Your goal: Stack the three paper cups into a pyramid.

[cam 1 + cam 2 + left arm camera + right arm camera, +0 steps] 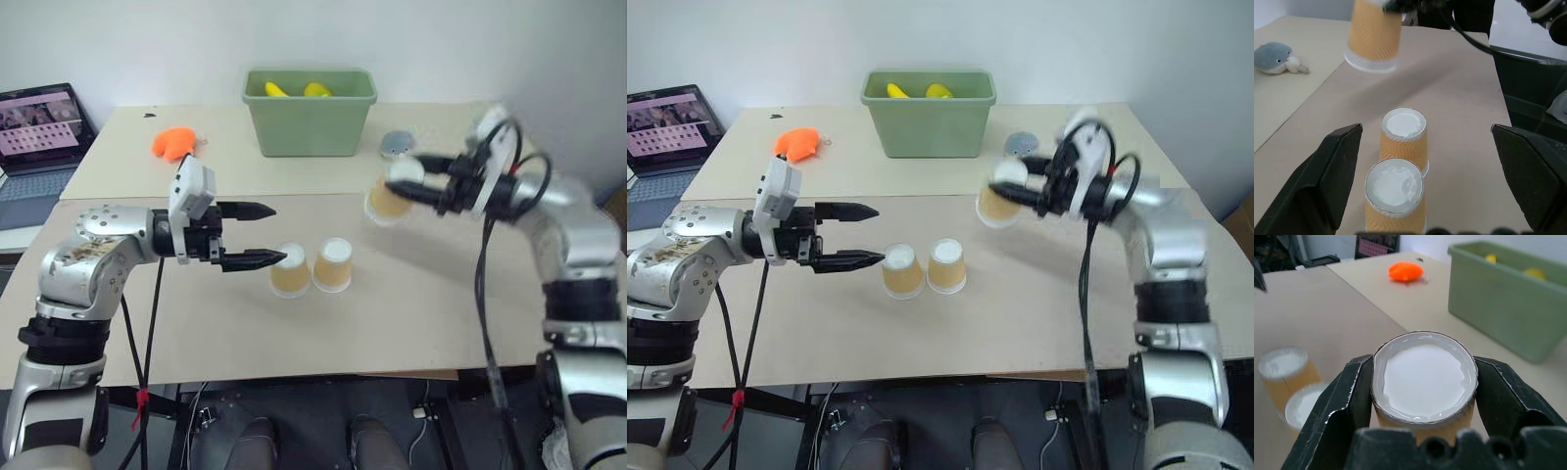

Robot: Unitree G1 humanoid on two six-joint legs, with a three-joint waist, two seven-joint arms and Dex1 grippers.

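Two tan paper cups stand upside down, side by side, on the table: one (291,269) on the left and one (333,264) on the right. The third paper cup (392,199) hangs in the air to their right, above the table, with my right gripper (404,180) shut on it; the right wrist view shows its white base (1424,377) between the black fingers. My left gripper (263,234) is open, level, just left of the left cup, its lower fingertip close to that cup's top. No pyramid stands.
A green bin (311,110) with yellow things inside stands at the back of the table. An orange toy (174,143) lies at the back left, a grey round toy (397,144) right of the bin, and a laptop (39,137) at far left.
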